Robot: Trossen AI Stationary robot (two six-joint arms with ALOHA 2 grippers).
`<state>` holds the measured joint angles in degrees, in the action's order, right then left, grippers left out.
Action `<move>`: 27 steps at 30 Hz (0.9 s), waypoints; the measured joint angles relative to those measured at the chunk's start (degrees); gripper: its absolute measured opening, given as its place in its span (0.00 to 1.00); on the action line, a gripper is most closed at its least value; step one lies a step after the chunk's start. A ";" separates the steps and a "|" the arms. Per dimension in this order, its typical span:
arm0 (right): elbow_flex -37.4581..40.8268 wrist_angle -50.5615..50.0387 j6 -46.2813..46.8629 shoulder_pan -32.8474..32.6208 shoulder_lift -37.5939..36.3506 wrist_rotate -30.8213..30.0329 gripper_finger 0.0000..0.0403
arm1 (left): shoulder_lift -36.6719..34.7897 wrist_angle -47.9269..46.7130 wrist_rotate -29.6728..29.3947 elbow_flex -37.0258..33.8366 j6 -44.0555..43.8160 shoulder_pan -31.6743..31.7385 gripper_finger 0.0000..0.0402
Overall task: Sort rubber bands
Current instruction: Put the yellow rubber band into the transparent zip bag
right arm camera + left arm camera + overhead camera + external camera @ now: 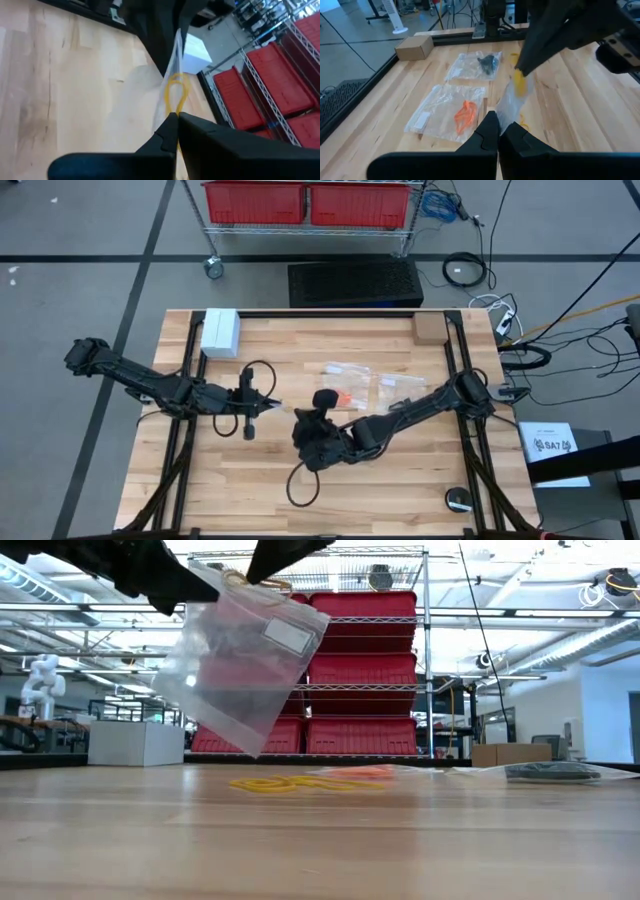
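Two dark arms meet over the middle of the wooden table (400, 480). At the table's far left corner a white box (220, 332) stands with no readable marking. Next comes the left gripper (272, 406), fingers clenched on the edge of a clear plastic bag (240, 665) that hangs above the tabletop; the bag carries a blank white label patch (288, 636). Just beside it the right gripper (318, 442) is pinched shut on a yellow rubber band (176, 95) at the bag's mouth. Under the bag, yellow rubber bands (272, 783) lie loose on the wood. Farther right two more clear bags rest flat: one holds orange rubber bands (465, 115), the other black rubber bands (489, 63); the orange one's white label (422, 120) shows no text. A brown cardboard box (429, 328) sits at the far right corner. Off the table's right side lies a white sheet (553, 445) printed with dark characters too small to read surely.
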<state>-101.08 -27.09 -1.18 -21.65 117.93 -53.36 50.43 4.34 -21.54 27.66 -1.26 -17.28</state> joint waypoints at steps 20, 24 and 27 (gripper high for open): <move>0.00 -3.15 7.32 2.52 0.00 9.94 0.19 | 0.00 -0.26 0.41 0.00 0.09 0.00 0.00; 0.00 -2.31 5.24 1.76 -0.01 7.32 0.28 | 0.00 -0.31 0.40 0.00 0.09 0.00 0.00; 0.00 -1.14 3.39 1.26 -0.03 6.51 0.32 | 0.00 -0.31 0.39 0.00 0.09 0.00 0.00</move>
<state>-101.08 -28.23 2.20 -20.39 117.90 -46.85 50.43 4.03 -21.15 27.66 -1.17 -17.28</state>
